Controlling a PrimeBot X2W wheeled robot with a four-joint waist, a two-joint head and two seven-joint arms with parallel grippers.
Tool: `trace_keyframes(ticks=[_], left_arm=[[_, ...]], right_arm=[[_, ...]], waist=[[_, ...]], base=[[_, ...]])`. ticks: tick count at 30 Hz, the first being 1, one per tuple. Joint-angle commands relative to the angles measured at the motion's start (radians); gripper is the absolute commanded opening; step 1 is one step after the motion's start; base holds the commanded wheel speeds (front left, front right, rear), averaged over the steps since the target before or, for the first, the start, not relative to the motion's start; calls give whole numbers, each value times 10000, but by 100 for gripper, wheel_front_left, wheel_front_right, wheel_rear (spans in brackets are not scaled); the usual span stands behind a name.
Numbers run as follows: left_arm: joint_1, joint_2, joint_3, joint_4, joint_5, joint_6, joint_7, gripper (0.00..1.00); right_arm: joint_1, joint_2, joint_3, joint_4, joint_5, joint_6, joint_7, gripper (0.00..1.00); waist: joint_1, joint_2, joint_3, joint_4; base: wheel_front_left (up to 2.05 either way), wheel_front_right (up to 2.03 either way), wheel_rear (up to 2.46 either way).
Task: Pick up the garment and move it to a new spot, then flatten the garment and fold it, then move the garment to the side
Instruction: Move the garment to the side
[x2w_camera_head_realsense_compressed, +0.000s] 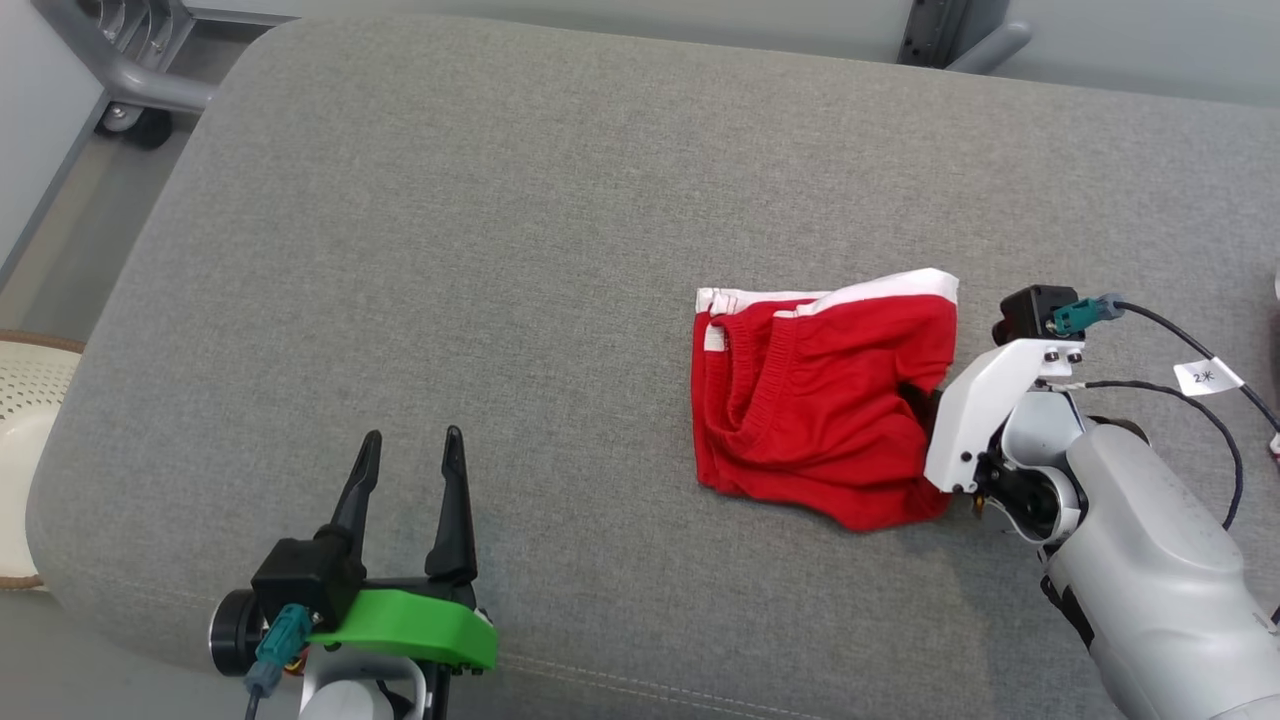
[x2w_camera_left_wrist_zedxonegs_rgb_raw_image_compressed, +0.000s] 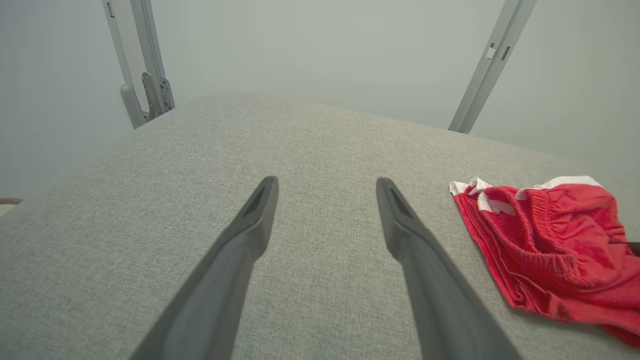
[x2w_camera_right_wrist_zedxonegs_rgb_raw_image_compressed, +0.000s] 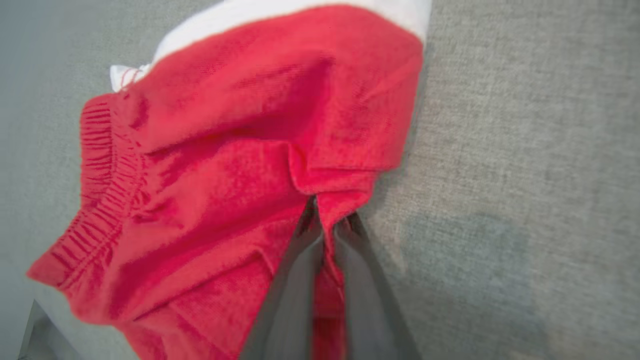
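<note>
1. The red garment (x2w_camera_head_realsense_compressed: 820, 400) (white trim along its far edge) is lying crumpled on the grey cushion (x2w_camera_head_realsense_compressed: 500, 250), right of centre in the head view
2. The right gripper (x2w_camera_right_wrist_zedxonegs_rgb_raw_image_compressed: 327, 225) is pinching a fold at the garment's right edge, fingers clenched on the cloth
3. The left gripper (x2w_camera_head_realsense_compressed: 412, 433) is hovering over bare cushion, well apart from the garment, with its fingers spread wide

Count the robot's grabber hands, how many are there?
2. The left gripper hangs open above the grey cushion, lower left; the right gripper is shut on the red garment, at its right edge.
</note>
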Motion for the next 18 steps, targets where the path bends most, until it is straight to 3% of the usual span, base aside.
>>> trace_keyframes(ticks=[1,9,18], left_arm=[[-184,15,20,-40,-10,28,-24,100],[-241,15,-14,-100,133,-66,-24,100],[-470,17,-167,-216,372,-179,-13,100]], right_arm=[[-108,-141,86,-40,80,-3,-92,0],[-247,-866,744,-800,372,-3,-81,0],[-266,-1847,917,-1693,335,-3,262,0]], waist=[[0,0,19,-72],[0,0,91,-728],[0,0,331,-2060]], base=[[0,0,0],[0,0,0],[0,0,0]])
